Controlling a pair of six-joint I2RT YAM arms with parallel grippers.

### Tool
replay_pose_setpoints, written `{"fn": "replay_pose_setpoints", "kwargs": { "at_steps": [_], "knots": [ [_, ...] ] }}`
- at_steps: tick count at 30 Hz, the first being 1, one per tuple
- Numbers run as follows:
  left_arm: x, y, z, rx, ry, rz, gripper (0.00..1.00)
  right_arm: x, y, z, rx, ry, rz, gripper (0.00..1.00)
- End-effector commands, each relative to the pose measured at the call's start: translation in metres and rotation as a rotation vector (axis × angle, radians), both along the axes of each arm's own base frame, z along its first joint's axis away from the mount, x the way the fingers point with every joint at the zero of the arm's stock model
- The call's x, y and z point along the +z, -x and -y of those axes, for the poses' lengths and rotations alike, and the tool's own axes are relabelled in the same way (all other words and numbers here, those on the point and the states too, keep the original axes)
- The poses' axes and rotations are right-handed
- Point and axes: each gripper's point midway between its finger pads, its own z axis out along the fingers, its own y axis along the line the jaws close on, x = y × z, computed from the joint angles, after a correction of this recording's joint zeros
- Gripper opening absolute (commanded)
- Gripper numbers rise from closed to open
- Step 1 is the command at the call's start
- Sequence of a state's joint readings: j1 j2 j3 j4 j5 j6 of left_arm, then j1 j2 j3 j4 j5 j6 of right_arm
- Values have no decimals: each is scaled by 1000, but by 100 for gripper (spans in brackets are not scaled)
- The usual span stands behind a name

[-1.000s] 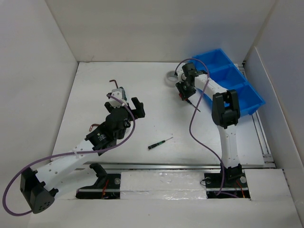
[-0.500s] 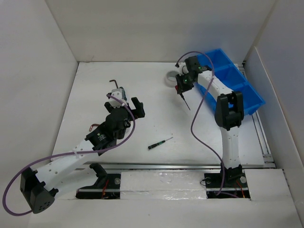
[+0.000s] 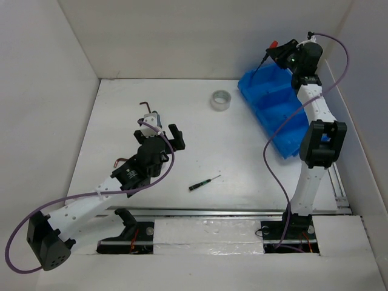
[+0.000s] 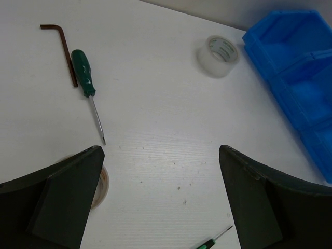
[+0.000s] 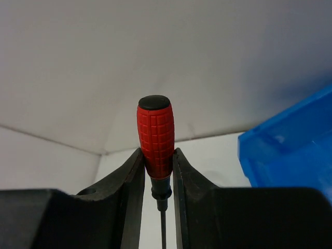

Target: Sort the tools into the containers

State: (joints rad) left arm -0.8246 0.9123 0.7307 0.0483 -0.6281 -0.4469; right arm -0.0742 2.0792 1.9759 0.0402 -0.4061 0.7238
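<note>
Over the matte white tabletop [image 3: 200, 151] the left gripper [image 4: 161, 155] hangs spread, grasping nothing. Farther back, the right gripper [image 5: 157, 161] clenches a ribbed red-plastic-handled screwdriver [image 5: 154, 135], raised beside the glossy blue three-compartment bin [image 3: 270, 91]. Print inside the translucent tape roll [image 4: 218, 49] is unreadable.

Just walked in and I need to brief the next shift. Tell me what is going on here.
The right arm's fingers are shut on a red-handled screwdriver, held up high by the far end of the blue bin. The left arm's fingers are open and empty, well above the table. Lying loose on the table are a tape roll, a green-handled screwdriver, a hex key and a small screwdriver.
</note>
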Motion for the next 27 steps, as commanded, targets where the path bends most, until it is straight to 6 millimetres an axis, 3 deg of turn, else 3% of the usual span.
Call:
{"fn": "replay_pose_setpoints", "kwargs": {
  "at_steps": [1,2,3,5,6,7,8,9,11,18,24,26,27],
  "knots": [
    [12,-4,0,20,4,35,93,10,-21,-7,-3,-232,94,0],
    [12,-5,-1,25,2,35,93,13,-27,-5,-18,-243,99,0],
    [10,-7,-2,37,-10,30,93,2,-35,-1,-43,-257,78,0],
    [11,-7,-1,37,-14,25,93,6,-39,3,-70,-276,95,0],
    [9,-7,0,30,-23,15,93,-6,-42,11,-124,-302,75,0],
    [10,-7,2,23,-18,15,93,-6,-42,17,-152,-312,100,0],
    [10,-6,3,17,-18,13,93,2,-38,22,-186,-326,123,0],
    [13,-5,4,5,-7,16,93,-22,-39,35,-270,-344,91,0],
    [12,-5,6,-5,-4,17,92,-15,-35,42,-302,-350,132,0],
    [12,-5,5,-7,-13,27,93,-48,-24,80,-535,-349,98,0],
    [15,-3,14,-53,7,22,93,-71,-27,101,-569,-359,62,0],
    [17,-1,16,-68,18,25,93,-83,-31,99,-560,-362,34,2],
    [20,0,16,-77,27,30,93,-77,-35,102,-547,-365,37,4]
  ]
}}
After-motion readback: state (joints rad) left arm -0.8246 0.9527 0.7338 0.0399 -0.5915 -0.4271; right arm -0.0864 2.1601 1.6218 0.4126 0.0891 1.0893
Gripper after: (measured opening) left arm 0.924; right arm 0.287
